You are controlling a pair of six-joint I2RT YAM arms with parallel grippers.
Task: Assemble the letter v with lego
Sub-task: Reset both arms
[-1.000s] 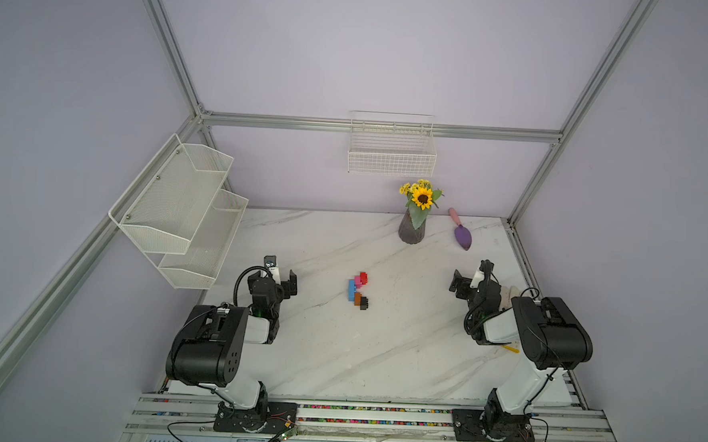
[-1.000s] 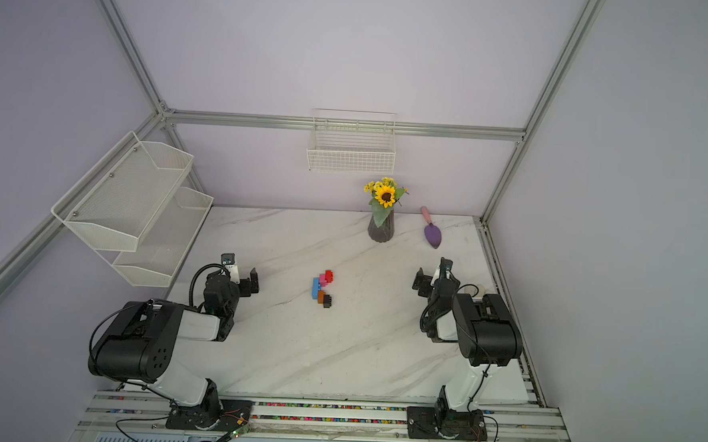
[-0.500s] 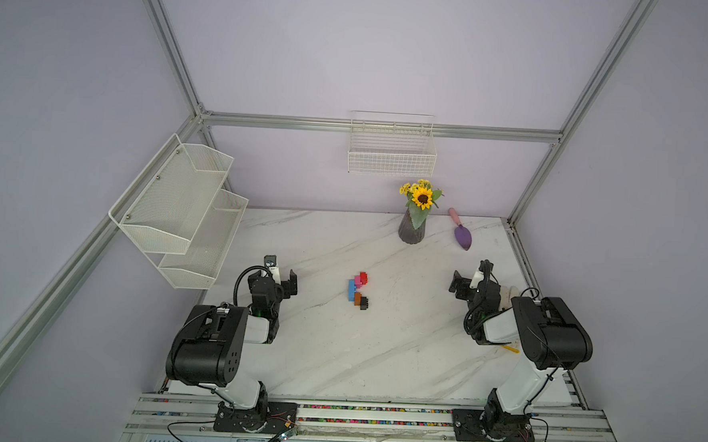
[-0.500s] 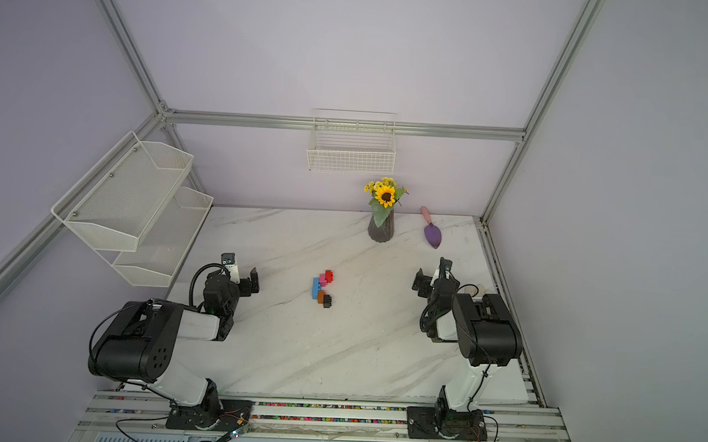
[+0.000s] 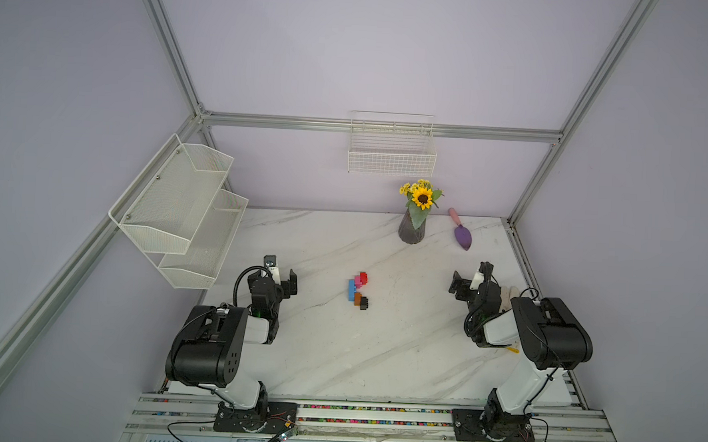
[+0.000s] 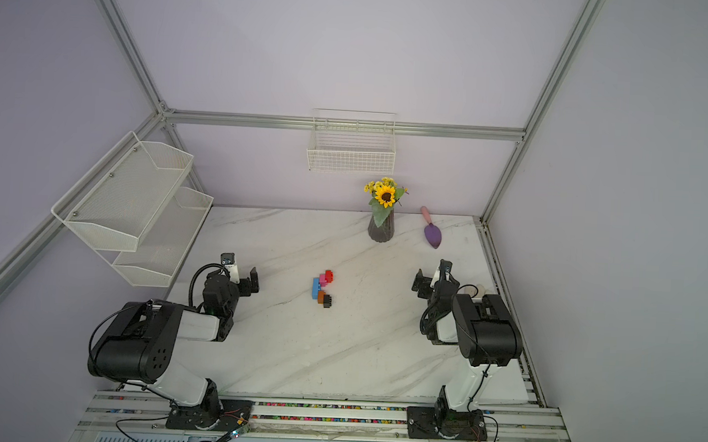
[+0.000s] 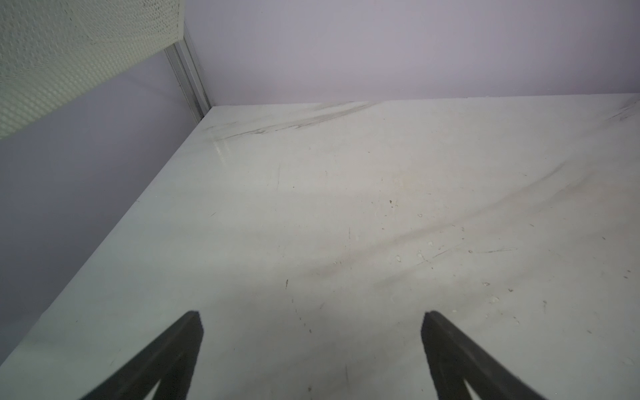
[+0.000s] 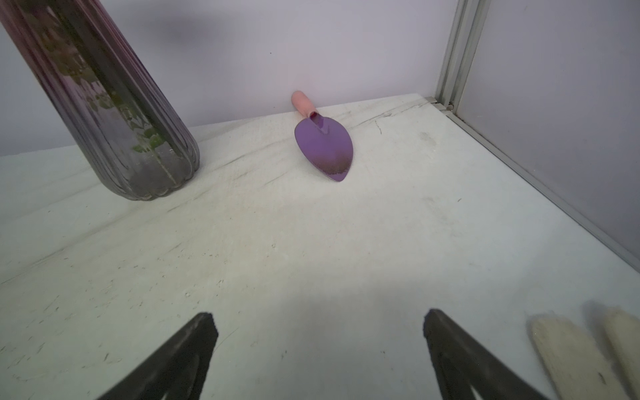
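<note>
left gripper (image 7: 311,317): jaws spread wide, nothing held, low over bare table (image 5: 320,353). letter v (image 5: 358,291) lies mid-table between the arms, well apart from both. Bricks joined: blue at the point, red-pink one arm, orange-black the other. right gripper (image 8: 320,318): jaws spread wide, empty, facing vase (image 8: 114,114) and trowel (image 8: 325,149).

Robot lab test cell: aluminium frame (image 5: 374,126) boxing plain lavender walls (image 5: 353,43), left arm (image 5: 208,347) and right arm (image 5: 554,340) bolted to a rail (image 5: 375,416) at a white marble-look bench (image 5: 378,356). Staged props ahead of right tool (image 8: 318,317): vase (image 8: 138,138), trowel (image 8: 325,149).
</note>
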